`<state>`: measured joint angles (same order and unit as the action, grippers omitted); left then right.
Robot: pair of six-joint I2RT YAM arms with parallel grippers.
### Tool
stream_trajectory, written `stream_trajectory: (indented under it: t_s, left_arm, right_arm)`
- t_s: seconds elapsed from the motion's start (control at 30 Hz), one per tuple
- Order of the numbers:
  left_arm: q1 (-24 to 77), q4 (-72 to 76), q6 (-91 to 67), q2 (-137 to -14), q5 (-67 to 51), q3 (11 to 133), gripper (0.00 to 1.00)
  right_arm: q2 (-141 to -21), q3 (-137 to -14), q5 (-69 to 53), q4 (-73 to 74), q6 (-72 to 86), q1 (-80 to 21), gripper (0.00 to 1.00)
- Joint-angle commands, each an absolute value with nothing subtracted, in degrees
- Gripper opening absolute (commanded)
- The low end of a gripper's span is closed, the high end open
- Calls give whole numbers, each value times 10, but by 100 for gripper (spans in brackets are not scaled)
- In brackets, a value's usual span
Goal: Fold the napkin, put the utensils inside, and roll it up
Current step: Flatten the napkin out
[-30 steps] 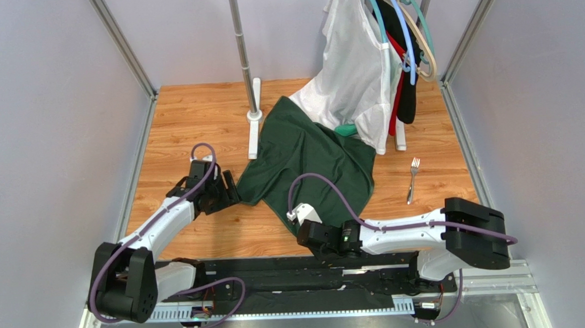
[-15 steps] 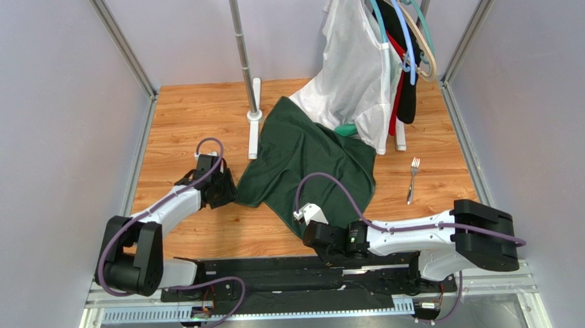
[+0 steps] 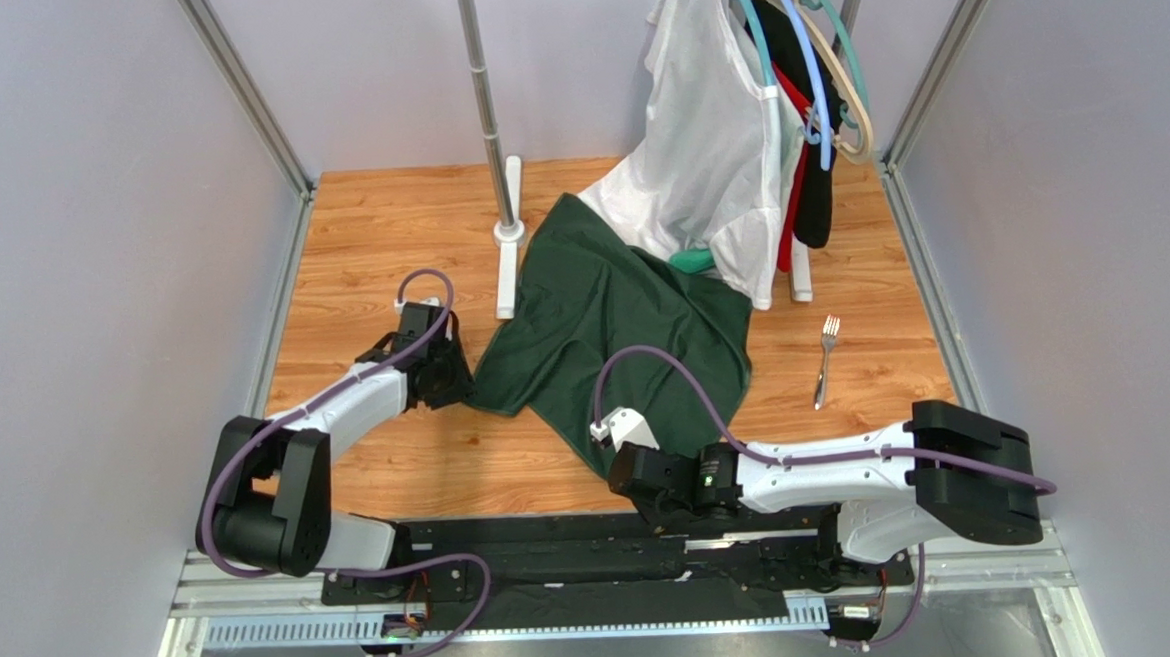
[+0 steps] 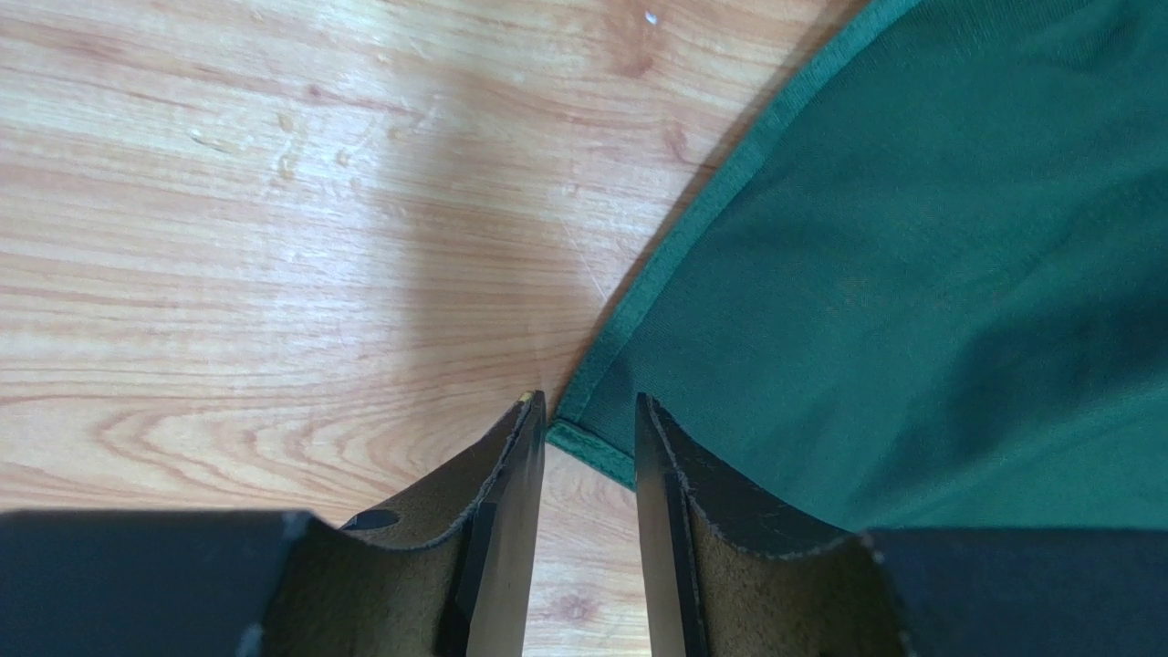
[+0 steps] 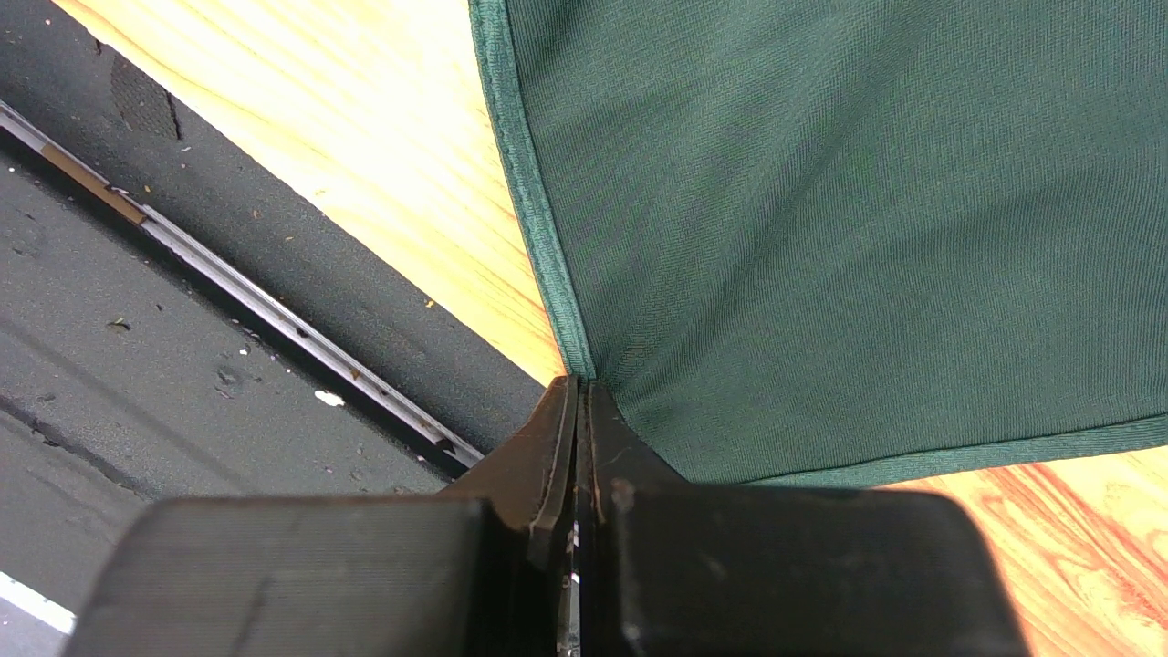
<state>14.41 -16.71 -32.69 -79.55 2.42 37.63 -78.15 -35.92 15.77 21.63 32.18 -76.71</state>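
1. Right now, your napkin (image 3: pixel 621 319) lies rumpled on the wooden table (image 3: pixel 376 235), roughly in the middle. One corner points toward each arm, and the far edge runs under the hanging white garment (image 3: pixel 702 142).
2. Your left gripper (image 4: pixel 587 418) sits low at the napkin's left corner. In the left wrist view its fingers (image 4: pixel 501 520) stand a narrow gap apart, with bare wood showing between them. The hemmed tip of the corner lies right at the fingertips and crosses that gap. The cloth is between the jaws but not clamped.
3. Your right gripper (image 5: pixel 576 390) is down at the near edge of the table, pinched tight on the napkin's near corner. In the right wrist view the two fingers press together with no gap. The hem runs straight into the pinch, and the cloth fans away from it across the wood.
4. Just beside that pinch you can see the black base rail (image 5: pixel 206 274) running along the table's edge.
5. Your fork (image 3: pixel 829 358) lies on bare wood to the right of the napkin, well apart from it and from both grippers. Its tines point away from the arms.
6. At the back, the rack pole (image 3: pixel 486 94) stands upright, with its white foot just beside the napkin's far left edge. A bit of brighter green cloth (image 3: pixel 693 261) peeks out between the white garment and the napkin.
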Motion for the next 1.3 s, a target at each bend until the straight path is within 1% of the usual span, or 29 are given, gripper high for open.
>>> stream_trajectory:
  t_s: [0.0,0.23,0.33,0.4,0.47,0.57,0.77,0.8,0.83,0.9,0.93,1.17,1.27]
  left_arm:
    - [156,-178,-316,-787,18,394,39]
    - [168,-225,-307,-809,63,407,39]
    - [175,-244,-303,-830,75,427,38]
    - [181,-255,-298,-842,78,439,32]
    - [186,-258,-299,-848,90,447,31]
    - [195,-268,-294,-861,98,460,25]
    - [210,-292,-289,-881,109,480,24]
    - [214,-300,-288,-887,112,483,22]
    - [216,-304,-286,-889,114,487,17]
    - [220,-308,-281,-895,115,492,3]
    - [220,-308,-279,-895,113,493,0]
    - [220,-311,-286,-891,120,488,0]
    - [220,-314,-301,-850,145,472,0]
  right_arm:
    - [-781,-365,164,218,330,-771,1]
    - [-769,-361,169,213,334,-770,1]
    - [-765,-360,166,212,334,-770,1]
    - [-762,-359,164,211,334,-769,1]
    - [-760,-357,166,208,334,-770,1]
    - [-758,-357,169,207,334,-770,1]
    - [-749,-351,172,204,333,-770,1]
    - [-747,-350,173,200,333,-770,1]
    - [-746,-348,173,200,334,-770,1]
    - [-744,-344,171,196,333,-770,1]
    - [-744,-344,170,196,334,-770,1]
    - [-730,-339,157,214,337,-773,1]
    - [-715,-338,154,237,342,-784,1]
